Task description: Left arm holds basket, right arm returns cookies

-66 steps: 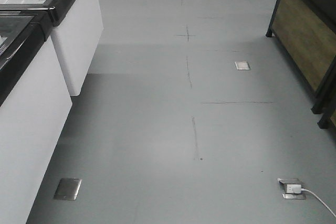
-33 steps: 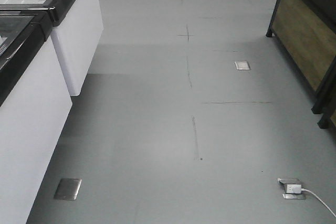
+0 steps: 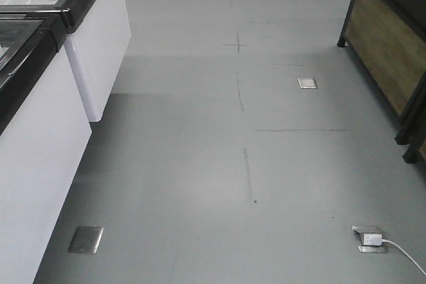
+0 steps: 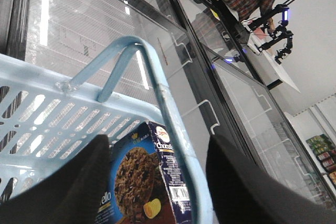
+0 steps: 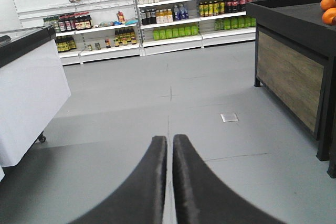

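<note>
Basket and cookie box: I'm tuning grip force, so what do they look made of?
Basket: looks like light blue moulded plastic, semi-gloss, judging by its slotted wall and rounded rim. Cookie box: seemingly printed cardboard with a slight sheen, given its sharp folded edge and barcode.

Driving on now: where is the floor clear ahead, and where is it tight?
The grey floor is bare down the middle, between the white freezer cabinets on one side and the wood-panelled stand opposite. Avoid the near corner by the stand: a plug and white cable lie there. Flat metal floor plates sit near the freezers.
</note>
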Controlling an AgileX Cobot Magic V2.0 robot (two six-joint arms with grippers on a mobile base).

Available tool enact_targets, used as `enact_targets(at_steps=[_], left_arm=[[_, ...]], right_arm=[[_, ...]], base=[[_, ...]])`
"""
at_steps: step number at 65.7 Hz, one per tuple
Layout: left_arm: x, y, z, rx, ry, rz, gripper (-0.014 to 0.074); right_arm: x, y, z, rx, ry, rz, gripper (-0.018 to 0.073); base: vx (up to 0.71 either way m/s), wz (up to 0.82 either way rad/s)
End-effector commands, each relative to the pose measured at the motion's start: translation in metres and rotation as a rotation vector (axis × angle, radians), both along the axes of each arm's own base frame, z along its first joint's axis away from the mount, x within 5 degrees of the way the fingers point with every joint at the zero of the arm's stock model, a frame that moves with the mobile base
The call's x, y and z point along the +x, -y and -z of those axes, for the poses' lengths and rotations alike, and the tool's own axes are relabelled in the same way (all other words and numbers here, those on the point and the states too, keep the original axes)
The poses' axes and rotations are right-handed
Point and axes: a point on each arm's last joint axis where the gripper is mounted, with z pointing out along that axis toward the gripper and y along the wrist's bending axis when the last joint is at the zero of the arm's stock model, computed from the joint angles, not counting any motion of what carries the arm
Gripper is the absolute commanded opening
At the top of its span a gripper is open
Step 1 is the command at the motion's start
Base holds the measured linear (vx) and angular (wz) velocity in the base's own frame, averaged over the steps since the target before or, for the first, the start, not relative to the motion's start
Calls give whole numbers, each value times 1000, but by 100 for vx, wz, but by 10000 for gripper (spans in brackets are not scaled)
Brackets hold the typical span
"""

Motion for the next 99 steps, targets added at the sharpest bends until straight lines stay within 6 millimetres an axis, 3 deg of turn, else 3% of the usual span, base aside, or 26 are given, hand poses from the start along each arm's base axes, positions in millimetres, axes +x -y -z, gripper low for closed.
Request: enact_targets(at_steps=[1,21,44,65,77,89,99], left_arm=[[3,-1,-10,42,28,22,391],[28,-5,4,18,1,133,391],[25,-12,5,19,5,116,391],[47,-17,23,-20,-44,177,386],[50,-17,21,-8,-42,194,271],[53,-19,0,107,-49,211,-8],[55,-19,-14,179,-47,235,-7]], right_arm=[[1,1,-1,-13,56,5,-3],[1,1,-1,-13,57,5,-3],[1,1,-1,-13,57,5,-3],[1,1,-1,-13,57,5,-3],[1,1,-1,-13,57,5,-3],[1,1,-1,-13,57,5,-3],[1,1,-1,-13,57,5,-3]], base=[[0,0],[0,0],[0,0],[0,0],[0,0],[0,0],[0,0]])
